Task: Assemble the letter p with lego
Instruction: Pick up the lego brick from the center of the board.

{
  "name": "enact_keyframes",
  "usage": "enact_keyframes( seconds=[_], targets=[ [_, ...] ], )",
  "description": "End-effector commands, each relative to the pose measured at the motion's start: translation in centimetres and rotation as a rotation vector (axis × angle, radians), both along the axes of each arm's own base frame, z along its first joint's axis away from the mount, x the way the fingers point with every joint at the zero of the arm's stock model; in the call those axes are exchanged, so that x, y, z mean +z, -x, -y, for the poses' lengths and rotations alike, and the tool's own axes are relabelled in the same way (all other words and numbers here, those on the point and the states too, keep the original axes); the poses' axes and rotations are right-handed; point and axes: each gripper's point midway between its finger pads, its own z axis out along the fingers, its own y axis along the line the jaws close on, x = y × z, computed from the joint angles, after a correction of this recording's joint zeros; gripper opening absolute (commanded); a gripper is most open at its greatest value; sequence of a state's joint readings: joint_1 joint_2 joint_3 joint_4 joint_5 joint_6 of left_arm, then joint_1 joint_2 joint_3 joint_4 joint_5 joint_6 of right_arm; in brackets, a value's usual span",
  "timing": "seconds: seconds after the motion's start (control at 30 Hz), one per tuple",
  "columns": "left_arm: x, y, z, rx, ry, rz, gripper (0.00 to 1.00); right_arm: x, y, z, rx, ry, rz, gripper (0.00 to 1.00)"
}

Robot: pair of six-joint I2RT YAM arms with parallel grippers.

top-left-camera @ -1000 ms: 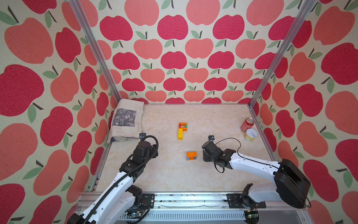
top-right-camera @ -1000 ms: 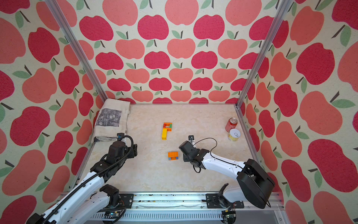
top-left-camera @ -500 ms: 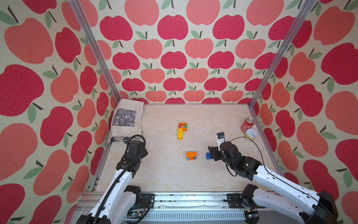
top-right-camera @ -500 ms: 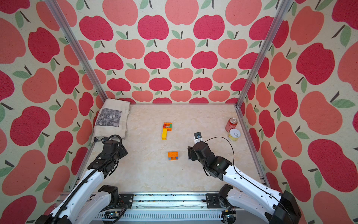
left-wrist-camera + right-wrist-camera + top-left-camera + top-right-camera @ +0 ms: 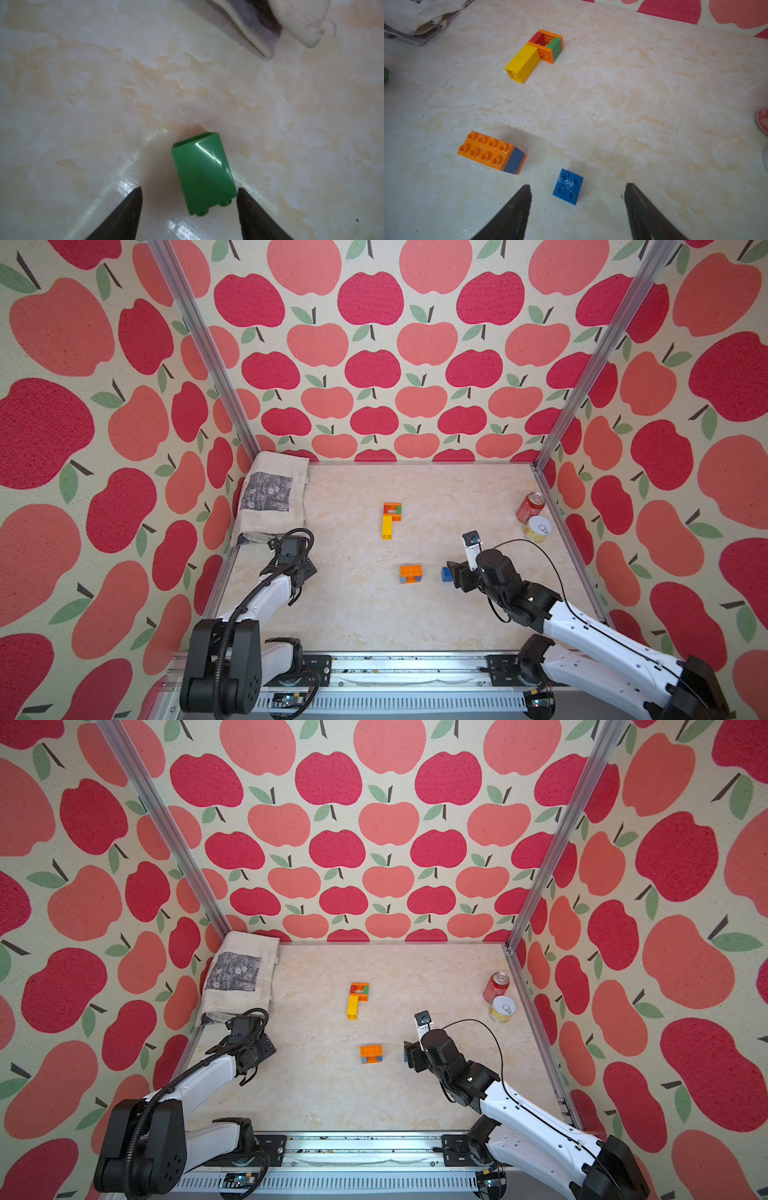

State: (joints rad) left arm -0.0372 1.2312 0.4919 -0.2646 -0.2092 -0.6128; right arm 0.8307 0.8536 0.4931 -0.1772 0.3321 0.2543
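Nearby, both pincers gape wide, empty: the left pincer (image 5: 189, 188) straddles a green brick (image 5: 202, 172) on its side, hidden under the left arm (image 5: 270, 597) in both top views; the right pincer (image 5: 577, 185) frames a blue brick (image 5: 568, 186). Farther lie an orange-topped block (image 5: 490, 151), then the P-shaped lego (image 5: 535, 54) in the middle of the counter (image 5: 633, 104).

Green brick (image 5: 202, 174), between the fingers (image 5: 124, 214) of the left gripper (image 5: 189, 188): hard plastic, glossy, sharp highlight on its face.
Fingers: matt black.
Table top (image 5: 104, 83) under them: smooth, marbled, sheen with glare patches.
Cloth (image 5: 295, 22) ahead of that gripper: matt, woven, loose thread at the hem.
Blue brick (image 5: 568, 186), just ahead of the right gripper (image 5: 577, 185): glossy plastic.
Soda can (image 5: 530, 507), well apart from that gripper: shiny metal.
Frame post (image 5: 202, 344): dull metal.
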Motion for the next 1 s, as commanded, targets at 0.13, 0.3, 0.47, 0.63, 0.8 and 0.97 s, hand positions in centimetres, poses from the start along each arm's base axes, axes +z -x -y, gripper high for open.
enact_keyframes(
  seconds=[0.13, 0.3, 0.47, 0.63, 0.8, 0.97],
  targets=[
    [0.5, -2.9, 0.1, -0.005, 0.038, 0.028, 0.66, 0.8, 0.1, -0.3, 0.035, -0.033, 0.042, 0.74],
    [-0.1, -3.5, 0.3, -0.01, 0.061, 0.019, 0.57, 0.8, 0.1, -0.3, 0.035, -0.031, 0.041, 0.74],
    [0.0, -4.3, 0.9, -0.044, 0.099, 0.043, 0.43, 0.8, 0.1, -0.5, 0.037, -0.049, 0.035, 0.74],
    [1.2, -5.0, 2.4, -0.086, 0.177, 0.135, 0.29, 0.7, 0.4, -2.2, 0.081, -0.117, -0.004, 0.74],
    [2.9, -4.7, 4.1, -0.114, 0.277, 0.217, 0.26, 1.4, 0.8, -4.1, 0.126, -0.21, -0.057, 0.73],
    [8.2, -4.8, 10.0, -0.188, 0.522, 0.434, 0.27, 4.9, 1.3, -7.5, 0.191, -0.416, -0.028, 0.67]
  ],
)
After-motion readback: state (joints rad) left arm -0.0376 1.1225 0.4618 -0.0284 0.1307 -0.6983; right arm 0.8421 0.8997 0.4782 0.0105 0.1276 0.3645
